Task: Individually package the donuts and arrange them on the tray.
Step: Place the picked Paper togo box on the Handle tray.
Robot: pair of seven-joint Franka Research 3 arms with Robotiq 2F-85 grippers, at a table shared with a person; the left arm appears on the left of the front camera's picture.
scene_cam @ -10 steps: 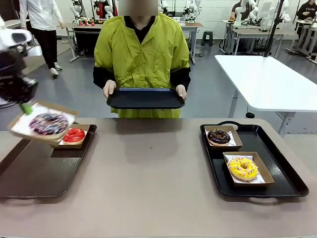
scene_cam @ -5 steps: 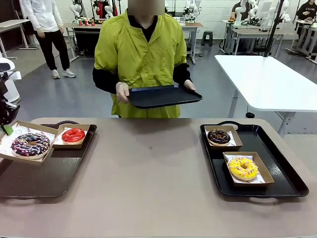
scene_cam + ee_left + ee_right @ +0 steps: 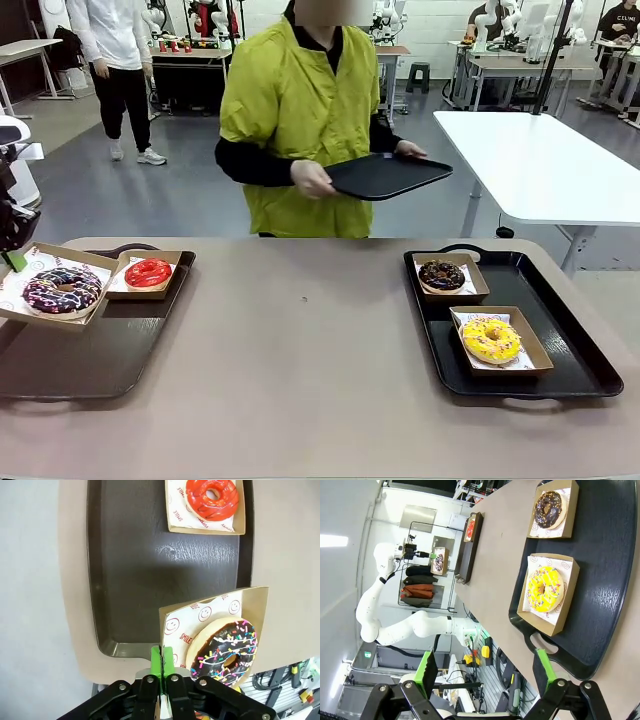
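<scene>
My left gripper [image 3: 14, 260] is shut on the edge of a cardboard box [image 3: 40, 262] holding the purple-dark drizzled donut [image 3: 62, 290]. It holds the box tilted over the left tray's [image 3: 90, 350] left rim. In the left wrist view the green pads [image 3: 162, 661] pinch the box wall beside that donut [image 3: 225, 647]. The red donut [image 3: 148, 272] lies boxed at the tray's far corner. On the right tray [image 3: 570, 350] sit the boxed chocolate donut [image 3: 441, 274] and yellow donut [image 3: 490, 339]. My right gripper [image 3: 485, 672] is held open and empty beside that tray [image 3: 610, 580].
A person in a yellow-green top stands across the table, turned toward picture right, holding an empty black tray [image 3: 385, 175] in both hands. A white table [image 3: 540, 160] stands at the back right. The brown tabletop [image 3: 300, 340] lies bare between the two trays.
My left gripper has carried the boxed drizzled donut down and to the left, then held still. The person has turned and swung the empty tray toward picture right.
</scene>
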